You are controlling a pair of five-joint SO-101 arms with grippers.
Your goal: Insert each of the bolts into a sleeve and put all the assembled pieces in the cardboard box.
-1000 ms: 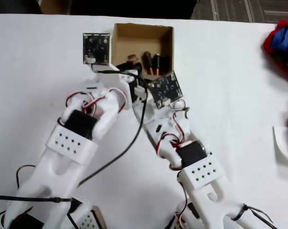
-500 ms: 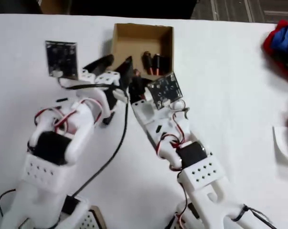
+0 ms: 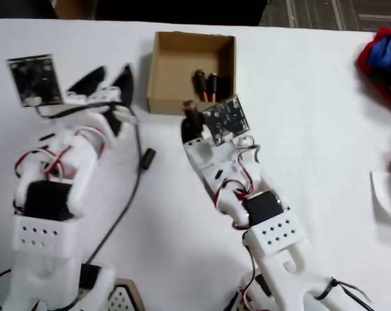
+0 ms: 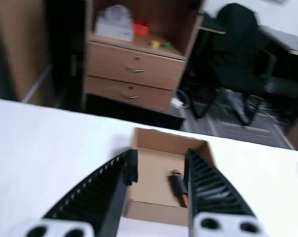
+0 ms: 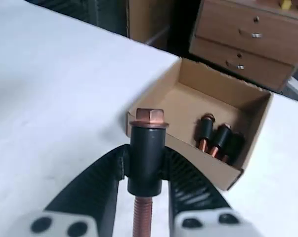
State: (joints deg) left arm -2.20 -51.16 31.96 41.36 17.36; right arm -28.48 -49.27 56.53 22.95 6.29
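High view: seemingly hex-headed coppery bolt [image 3: 188, 104]

Both arms [image 3: 43, 236] are white plastic with black motors [image 3: 261, 207] and red wires [image 3: 52, 162].

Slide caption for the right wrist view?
Right gripper holds copper hex bolt in black cylindrical sleeve near open cardboard box.

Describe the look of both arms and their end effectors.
The left arm and right arm are white shells with black motor blocks, red-and-white wires and hole-dotted plates; a black cable runs beside the left. The left end effector and right end effector have black tapered fingers on white bases.
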